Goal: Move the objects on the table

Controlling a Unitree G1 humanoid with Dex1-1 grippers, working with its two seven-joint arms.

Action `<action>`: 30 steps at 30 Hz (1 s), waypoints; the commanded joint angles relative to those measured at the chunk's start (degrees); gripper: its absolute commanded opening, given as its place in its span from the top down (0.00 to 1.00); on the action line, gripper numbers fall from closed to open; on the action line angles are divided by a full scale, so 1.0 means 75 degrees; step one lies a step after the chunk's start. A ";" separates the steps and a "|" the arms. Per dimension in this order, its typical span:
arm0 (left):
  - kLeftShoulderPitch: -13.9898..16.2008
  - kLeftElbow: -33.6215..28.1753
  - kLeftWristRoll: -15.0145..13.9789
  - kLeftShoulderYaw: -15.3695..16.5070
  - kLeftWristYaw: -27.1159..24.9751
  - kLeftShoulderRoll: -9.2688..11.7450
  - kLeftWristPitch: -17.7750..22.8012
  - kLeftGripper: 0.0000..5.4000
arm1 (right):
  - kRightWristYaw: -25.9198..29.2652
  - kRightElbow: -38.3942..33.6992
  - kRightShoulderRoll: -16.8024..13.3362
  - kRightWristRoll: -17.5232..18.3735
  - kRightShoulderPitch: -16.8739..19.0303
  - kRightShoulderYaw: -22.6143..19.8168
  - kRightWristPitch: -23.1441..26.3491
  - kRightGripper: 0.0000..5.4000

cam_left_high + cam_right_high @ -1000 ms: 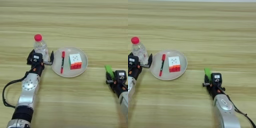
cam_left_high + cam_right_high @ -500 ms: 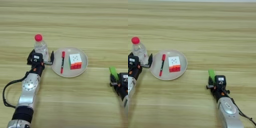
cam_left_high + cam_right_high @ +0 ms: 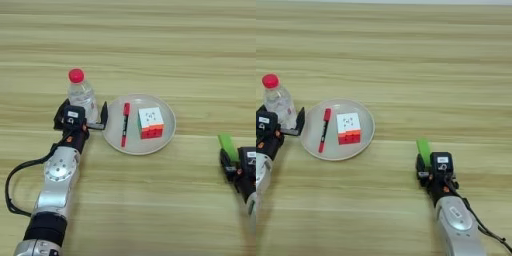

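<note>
plate (image 3: 167, 131) holding cube (image 3: 150, 122), marker (image 3: 124, 131)

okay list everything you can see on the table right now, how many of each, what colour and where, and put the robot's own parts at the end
bottle: 1, clear with a red cap, upright at the left, just left of the plate, between the left gripper's fingers
plate: 1, white, round, left of the table's middle
marker pen: 1, red, lying on the plate's left half
puzzle cube: 1, white top with red and green sides, on the plate, right of the pen
block: 1, green, flat, at the right, sticking out of the right gripper
table: 1, light-brown wood grain, under everything
left gripper: 1, black, open around the bottle's base
right gripper: 1, black, at the lower right, opening around the block
</note>
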 commanded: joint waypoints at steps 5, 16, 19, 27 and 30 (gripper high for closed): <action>0.0018 -0.0007 0.0105 -0.0042 -0.0013 -0.0013 0.0076 0.00 | -0.0078 0.0281 -0.0040 -0.0150 0.0066 0.0049 -0.0142 0.41; 0.0014 0.0007 0.0118 -0.0053 -0.0006 -0.0021 0.0077 0.00 | 0.0048 0.0317 -0.0104 -0.0262 0.0041 0.0225 -0.0697 0.20; 0.0012 0.0021 0.0121 -0.0054 -0.0006 -0.0021 0.0071 0.00 | 0.0097 0.0329 -0.0107 -0.0328 0.0047 0.0302 -0.0891 0.15; 0.0002 0.0037 0.0124 -0.0053 -0.0003 -0.0022 0.0062 0.00 | 0.0146 0.0243 -0.0148 -0.0535 0.0078 0.0557 -0.1367 0.01; -0.0003 0.0043 0.0124 -0.0052 -0.0001 -0.0024 0.0061 0.00 | 0.0121 0.0254 -0.0158 -0.0558 0.0051 0.0558 -0.1458 0.01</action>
